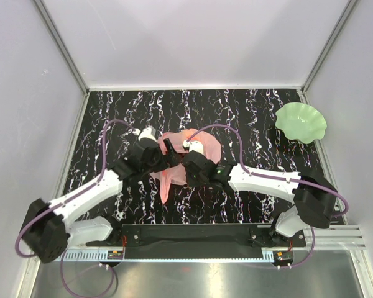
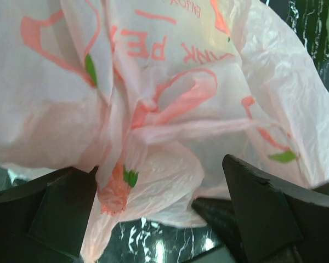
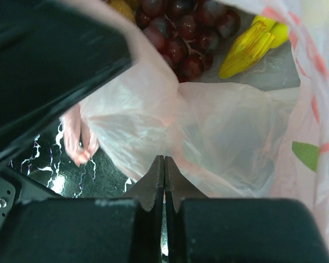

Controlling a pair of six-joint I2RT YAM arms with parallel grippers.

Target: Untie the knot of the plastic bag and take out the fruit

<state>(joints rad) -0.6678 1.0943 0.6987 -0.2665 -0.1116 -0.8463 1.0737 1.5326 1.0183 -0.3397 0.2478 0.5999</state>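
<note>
Black, white-veined tabletop (image 1: 248,105) spreads between pale walls on three sides, with a metal rail along the near edge where two arms are bolted. One plastic bag (image 1: 210,144), pink and crinkled with orange print, sits near the middle, well apart from every wall, with bare surface on the far side and to both sides. One wavy green plate (image 1: 301,122) lies near the far right corner, close to the right wall and well apart from the bag. Both arms reach inward and meet at the bag. The left tool (image 2: 160,189) stands wide open, with the bag's twisted handles (image 2: 153,118) between its fingers. The right tool (image 3: 164,164) is closed, tips against the film; whether it pinches a fold cannot be told. Inside the bag lie one dark grape bunch (image 3: 186,33) and yellow bananas (image 3: 252,44), their number unclear.
</note>
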